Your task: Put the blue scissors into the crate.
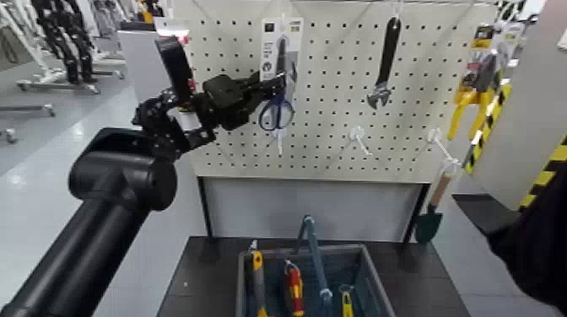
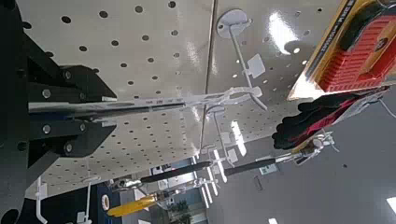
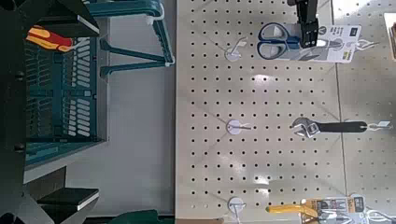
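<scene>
At pegboard (image 1: 329,101), left jaws (image 1: 272,86) closed on blue scissors (image 1: 277,112); 1 wrench (image 1: 385,63) beside.

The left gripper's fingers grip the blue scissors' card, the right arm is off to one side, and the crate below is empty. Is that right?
No: the crate isn't empty; the head view shows a red tool and others inside. The left gripper does grip the card, with the right arm aside.

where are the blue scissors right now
In the head view, the scissors are on the pegboard, left of the wrench, at the left gripper.
</scene>
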Tool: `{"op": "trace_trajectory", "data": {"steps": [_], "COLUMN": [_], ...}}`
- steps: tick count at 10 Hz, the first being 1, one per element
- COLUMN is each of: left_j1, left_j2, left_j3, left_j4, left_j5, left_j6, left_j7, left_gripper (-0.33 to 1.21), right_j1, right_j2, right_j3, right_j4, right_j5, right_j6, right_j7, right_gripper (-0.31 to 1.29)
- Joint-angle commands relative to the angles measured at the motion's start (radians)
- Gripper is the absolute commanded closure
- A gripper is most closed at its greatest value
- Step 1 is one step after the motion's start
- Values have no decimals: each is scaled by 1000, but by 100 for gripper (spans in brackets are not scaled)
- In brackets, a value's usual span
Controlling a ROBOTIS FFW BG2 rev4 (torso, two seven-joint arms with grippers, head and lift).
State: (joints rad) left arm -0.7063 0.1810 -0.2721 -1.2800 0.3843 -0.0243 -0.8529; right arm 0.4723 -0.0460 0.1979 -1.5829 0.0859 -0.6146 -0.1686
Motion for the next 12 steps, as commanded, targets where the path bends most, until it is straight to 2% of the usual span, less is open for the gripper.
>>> {"op": "trace_trajectory", "data": {"steps": [1, 6, 8, 12], "left_j1": [1, 1, 41, 195], "left_j2": [0, 2, 8, 29], "left_j3": [2, 4, 17, 44], "left_j4": [-1, -21, -151, -437], "left_j5": [-1, -2, -1, 44], "left_j6": [-2, -5, 29, 132], "left_j7": [0, 0, 0, 31], "left_gripper": [118, 118, 118, 118], "right_j1": [0, 0, 2, 8], "right_j2": [0, 0, 2, 6], "right_j3": [0, -2, -3, -14], "right_j4": [0, 1, 1, 3], "right_j5": [0, 0, 0, 0], "right_j6": [-1, -2, -5, -8], "right_j7": [0, 0, -2, -2], "right_gripper": [10, 10, 10, 10]}}
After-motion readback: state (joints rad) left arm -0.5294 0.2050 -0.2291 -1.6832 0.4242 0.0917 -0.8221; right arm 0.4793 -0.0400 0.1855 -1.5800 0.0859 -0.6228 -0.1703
